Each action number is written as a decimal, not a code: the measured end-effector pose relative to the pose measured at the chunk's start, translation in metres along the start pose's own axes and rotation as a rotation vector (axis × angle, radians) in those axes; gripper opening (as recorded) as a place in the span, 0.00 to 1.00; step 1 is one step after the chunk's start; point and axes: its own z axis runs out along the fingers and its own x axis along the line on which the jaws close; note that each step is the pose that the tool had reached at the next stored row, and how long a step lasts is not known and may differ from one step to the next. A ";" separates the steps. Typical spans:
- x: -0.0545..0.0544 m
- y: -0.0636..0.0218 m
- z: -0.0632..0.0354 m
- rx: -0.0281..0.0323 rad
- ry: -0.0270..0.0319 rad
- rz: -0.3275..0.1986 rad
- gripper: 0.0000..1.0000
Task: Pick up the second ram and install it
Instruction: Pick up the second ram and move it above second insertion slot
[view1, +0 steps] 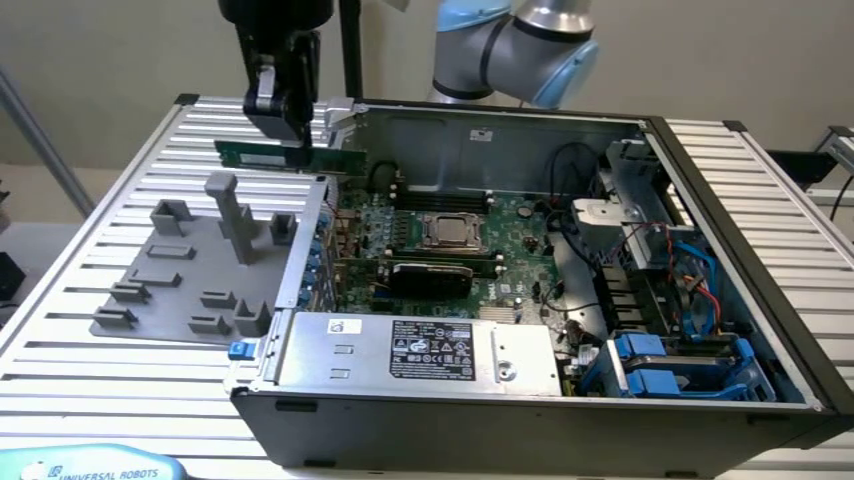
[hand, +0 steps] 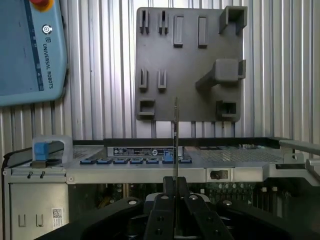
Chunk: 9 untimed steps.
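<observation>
The second ram (view1: 334, 158) is a thin green stick held level in the air, gripped from above by my gripper (view1: 283, 138), which is shut on it. It hangs over the far end of the computer case's wall (view1: 304, 260) on the exterior view's left, between the grey holder plate (view1: 174, 300) and the motherboard (view1: 521, 215). In the wrist view the second ram (hand: 175, 140) appears edge-on as a thin vertical line rising from between the black fingers (hand: 164, 200) of the gripper (hand: 175, 189), in front of the case edge and the holder plate (hand: 190, 90).
The open computer case (view1: 747, 250) lies on a slatted metal table (view1: 80, 200), with a power supply (view1: 427, 350) at the near side, a CPU socket (view1: 451, 232) and blue drive caddies (view1: 667, 365). A light-blue teach pendant (hand: 30, 50) lies at the near edge of the table.
</observation>
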 end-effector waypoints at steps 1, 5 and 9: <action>0.000 -0.0045 -0.0002 -0.0001 -0.0012 0.000 0.14; -0.001 -0.0227 -0.0008 -0.0002 -0.0059 0.000 0.14; -0.002 -0.0407 -0.0014 -0.0003 -0.0085 0.000 0.14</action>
